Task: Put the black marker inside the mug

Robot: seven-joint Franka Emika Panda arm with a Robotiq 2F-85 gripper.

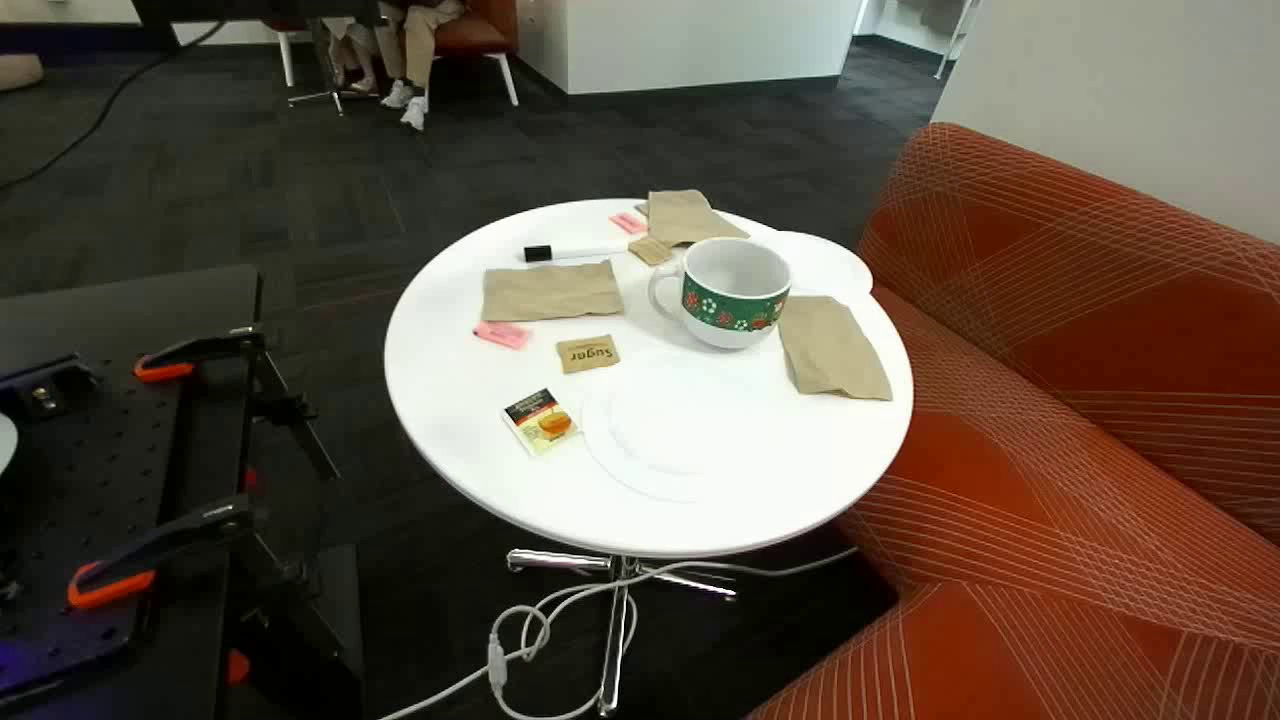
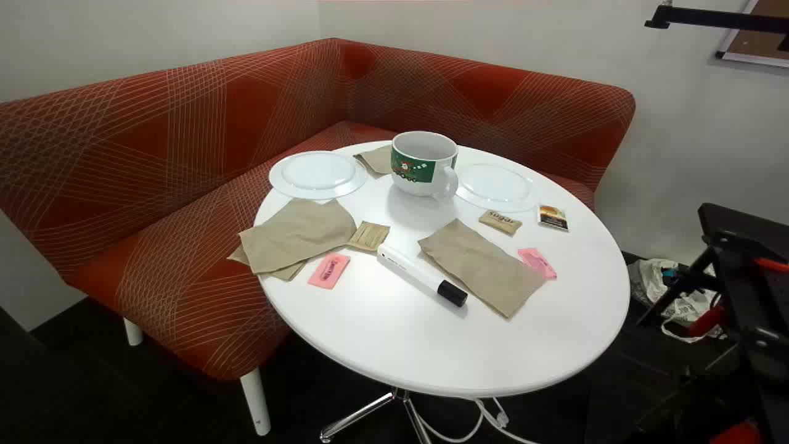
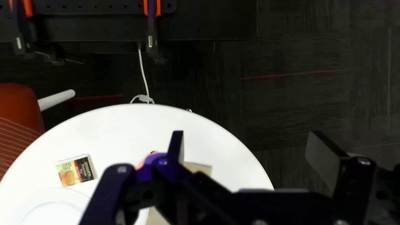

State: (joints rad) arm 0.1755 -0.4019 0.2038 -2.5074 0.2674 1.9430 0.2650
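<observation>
The marker (image 1: 577, 253) has a white barrel and a black cap; no all-black stick shows. It lies flat on the round white table (image 1: 470, 440), beside a brown napkin. It also shows in an exterior view (image 2: 422, 274). The mug (image 1: 735, 315), white with a green band, stands upright on the table in both exterior views (image 2: 413, 169). Its inside bottom is hidden. My gripper (image 3: 245, 134) is open and empty in the wrist view, above the table edge and dark floor. Neither marker nor mug shows in the wrist view.
Brown napkins (image 2: 481, 266), sugar packets (image 1: 588, 353), pink packets (image 2: 329, 271) and a tea packet (image 3: 76, 170) lie on the table. White plates (image 2: 317, 175) flank the mug. A red sofa (image 1: 1050, 450) borders the table. A black bench (image 1: 90, 500) with clamps stands opposite.
</observation>
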